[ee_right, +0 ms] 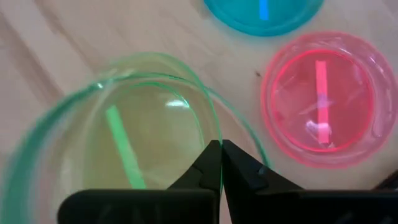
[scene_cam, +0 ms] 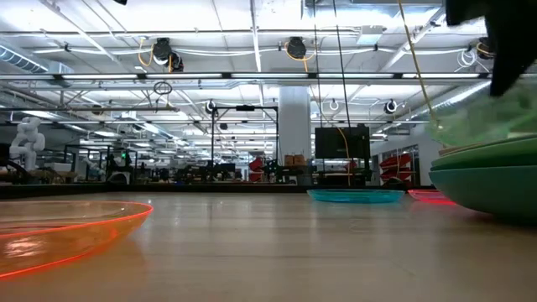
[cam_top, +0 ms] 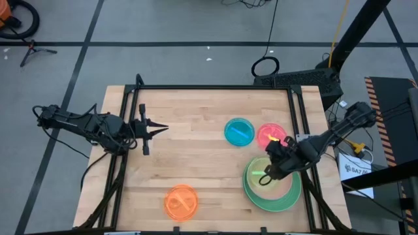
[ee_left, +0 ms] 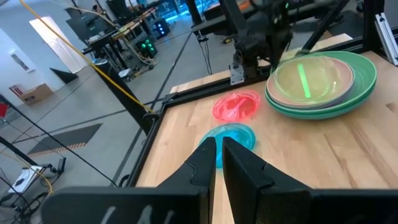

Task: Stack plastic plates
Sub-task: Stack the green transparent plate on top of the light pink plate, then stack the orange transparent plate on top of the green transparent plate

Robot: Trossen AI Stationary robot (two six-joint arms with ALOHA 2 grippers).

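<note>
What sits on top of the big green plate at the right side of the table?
On the large green plate sits a stack of paler plates, topped by a translucent yellow-green plate. The right end effector covers part of it; how many plates are stacked cannot be told.

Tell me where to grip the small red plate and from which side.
Grip the red plate at its thin raised rim, one finger inside and one outside; it lies flat, so there is nothing else to pinch. Probably best from above on the edge nearest the right gripper, away from the blue plate, which sits close beside it.
</note>
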